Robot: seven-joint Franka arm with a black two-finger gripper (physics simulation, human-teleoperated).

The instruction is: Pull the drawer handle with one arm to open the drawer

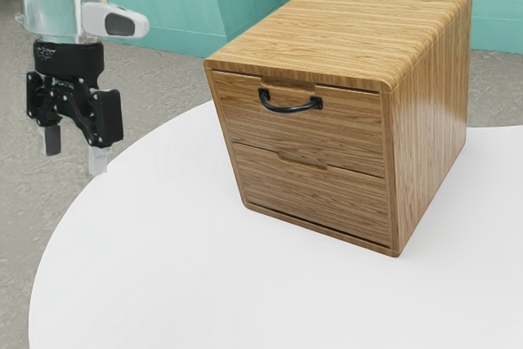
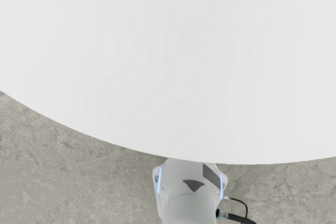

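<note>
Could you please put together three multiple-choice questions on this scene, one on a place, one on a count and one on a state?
1. Where on the cabinet is the black handle?
A. on its top
B. on the upper drawer
C. on its side

2. How many drawers does the cabinet show?
A. one
B. two
C. four

3. How is the gripper?
A. shut on the handle
B. shut on a cup
C. open, holding nothing

Answers:
1 B: the handle sits near the upper drawer's top edge.
2 B: two drawer fronts are stacked one above the other.
3 C: its fingers hang apart near the table edge, away from the cabinet.
</note>
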